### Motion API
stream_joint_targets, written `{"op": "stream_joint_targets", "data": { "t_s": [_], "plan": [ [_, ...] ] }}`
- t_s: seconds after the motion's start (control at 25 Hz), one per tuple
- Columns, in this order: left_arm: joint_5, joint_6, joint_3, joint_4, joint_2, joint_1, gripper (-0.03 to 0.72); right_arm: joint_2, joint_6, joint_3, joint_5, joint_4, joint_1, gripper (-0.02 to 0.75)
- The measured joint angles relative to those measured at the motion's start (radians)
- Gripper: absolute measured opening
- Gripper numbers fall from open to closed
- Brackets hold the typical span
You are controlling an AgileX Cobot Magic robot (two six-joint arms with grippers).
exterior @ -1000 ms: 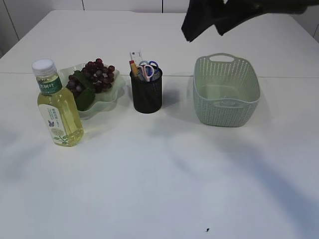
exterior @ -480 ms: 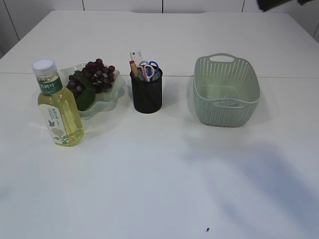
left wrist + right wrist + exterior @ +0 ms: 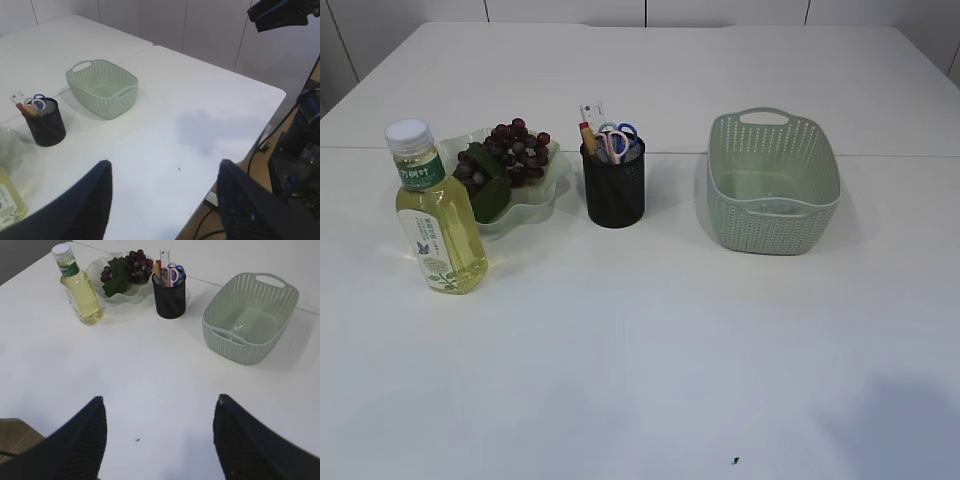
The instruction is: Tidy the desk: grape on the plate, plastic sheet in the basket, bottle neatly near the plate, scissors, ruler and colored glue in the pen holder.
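Dark grapes (image 3: 512, 148) lie on the pale green plate (image 3: 542, 196). A yellow-filled bottle (image 3: 436, 218) with a white cap stands upright just in front of the plate's left side. The black mesh pen holder (image 3: 614, 190) holds scissors (image 3: 618, 138), a ruler (image 3: 591, 110) and a colored glue stick (image 3: 587, 134). A clear plastic sheet (image 3: 239, 330) lies in the green basket (image 3: 823, 190). Both grippers are out of the exterior view. My left gripper (image 3: 164, 162) and right gripper (image 3: 160, 398) hang open and empty high over the table.
The white table's near edge (image 3: 235, 165) shows in the left wrist view, with cables and equipment (image 3: 300, 140) beyond it. A small dark speck (image 3: 736, 461) lies on the front of the table.
A dark arm at the top of the exterior view has drawn off to the upper right and left the frame. The objects on the table have not moved.
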Motion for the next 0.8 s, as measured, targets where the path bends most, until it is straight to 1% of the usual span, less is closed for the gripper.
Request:
{"op": "stream_joint_targets", "data": {
  "t_s": [0.12,0.28,0.48,0.64,0.8],
  "plan": [
    [0.011,0.000,0.071,-0.002,-0.067,0.000,0.484,-0.152,0.000,0.102,0.041,0.000,0.000,0.522],
    [0.026,0.002,0.144,-0.031,-0.137,0.000,0.484,-0.335,0.000,0.195,0.096,0.006,0.000,0.522],
    [0.027,0.004,0.253,-0.052,-0.222,0.000,0.484,-0.534,-0.076,0.306,0.113,0.006,0.000,0.522],
    [0.029,0.013,0.331,-0.048,-0.300,-0.002,0.484,-0.563,-0.125,0.370,0.131,0.006,0.000,0.522],
    [0.043,0.014,0.374,-0.029,-0.382,-0.002,0.484,-0.563,-0.165,0.407,0.123,0.016,0.000,0.522]
  ]
}}
